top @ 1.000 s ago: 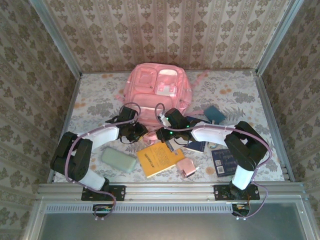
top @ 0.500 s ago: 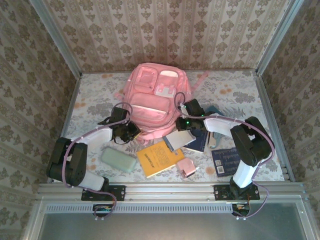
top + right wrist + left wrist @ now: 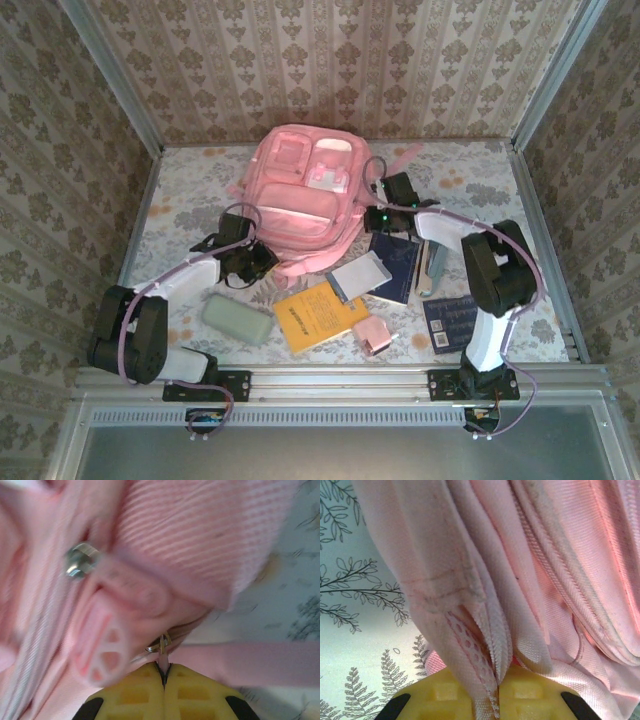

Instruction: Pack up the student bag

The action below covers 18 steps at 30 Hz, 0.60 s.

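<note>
- The student bag (image 3: 305,195) lay flat on the flowered table (image 3: 180,205) with its front pockets facing up, between the two grippers.
- The left gripper (image 3: 248,262) was at the near left corner of the bag. In the left wrist view its yellow pads (image 3: 455,700) were closed on a fold of the bag's pink fabric, which ran down between them.
- The right gripper (image 3: 388,192) was at the right side of the bag, beside the large lower pocket. In the right wrist view its pads (image 3: 135,690) were pressed together on a thin zip pull (image 3: 161,652) of the bag.
- On the near side of the bag lay a green case (image 3: 238,320), a yellow book (image 3: 318,316), a grey notebook (image 3: 358,276) and a small pink box (image 3: 372,335).
- To the near right of the bag lay a dark blue book (image 3: 400,268), and further from the bag a dark blue booklet (image 3: 450,322).
</note>
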Available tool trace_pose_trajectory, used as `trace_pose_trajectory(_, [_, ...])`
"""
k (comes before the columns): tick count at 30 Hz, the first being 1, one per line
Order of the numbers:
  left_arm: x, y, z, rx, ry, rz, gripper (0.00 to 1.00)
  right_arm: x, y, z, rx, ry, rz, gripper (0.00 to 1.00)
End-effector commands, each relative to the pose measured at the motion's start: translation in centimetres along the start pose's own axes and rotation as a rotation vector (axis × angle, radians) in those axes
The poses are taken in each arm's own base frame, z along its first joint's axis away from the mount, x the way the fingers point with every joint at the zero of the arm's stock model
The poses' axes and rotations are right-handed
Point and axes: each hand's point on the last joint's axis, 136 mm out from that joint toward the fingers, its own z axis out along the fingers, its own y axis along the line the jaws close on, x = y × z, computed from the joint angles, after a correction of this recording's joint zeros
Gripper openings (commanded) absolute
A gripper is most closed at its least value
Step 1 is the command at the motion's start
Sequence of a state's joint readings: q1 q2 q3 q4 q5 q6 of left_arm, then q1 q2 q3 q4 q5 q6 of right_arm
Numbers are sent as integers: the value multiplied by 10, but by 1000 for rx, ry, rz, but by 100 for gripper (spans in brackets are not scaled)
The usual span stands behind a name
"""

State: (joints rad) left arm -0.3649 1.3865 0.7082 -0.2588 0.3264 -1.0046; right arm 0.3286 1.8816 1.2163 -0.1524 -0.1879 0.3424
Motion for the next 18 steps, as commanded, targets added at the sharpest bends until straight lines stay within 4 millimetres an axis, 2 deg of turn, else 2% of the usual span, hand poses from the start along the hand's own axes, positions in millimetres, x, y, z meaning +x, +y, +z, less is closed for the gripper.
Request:
trace_pose_trajectory(1, [-3,-16,-7,47,-10,44,15,-45,-12,8,37,-56,23,0])
trace_pose_trajectory(3, [2,-29,-4,80,6,77,15,-61,4,16,-33,-53,8,0])
trace_pose_trajectory(5, [7,-47,1,114,19,117,16,-80,20,23,-92,-63,-2,5])
trace_pose_trajectory(7, [10,-64,6,140,30,149,19,-93,31,28,-138,-64,-4,19])
trace_pose_trajectory(8, [16,-73,10,148,53,169,22,-99,31,30,-124,-59,-1,28])
trace_pose_trajectory(10, [16,-92,9,177,67,197,29,-108,22,23,-51,-68,-11,41])
trace_pose_trajectory(12, [17,-109,1,200,64,261,42,-107,9,6,52,-96,-21,58])
trace_pose_trajectory(15, [20,-123,-21,204,21,403,57,-98,-8,-32,229,-156,-66,62])
trace_pose_trajectory(18, [26,-118,-42,198,2,495,63,-83,-3,-75,328,-225,-125,63])
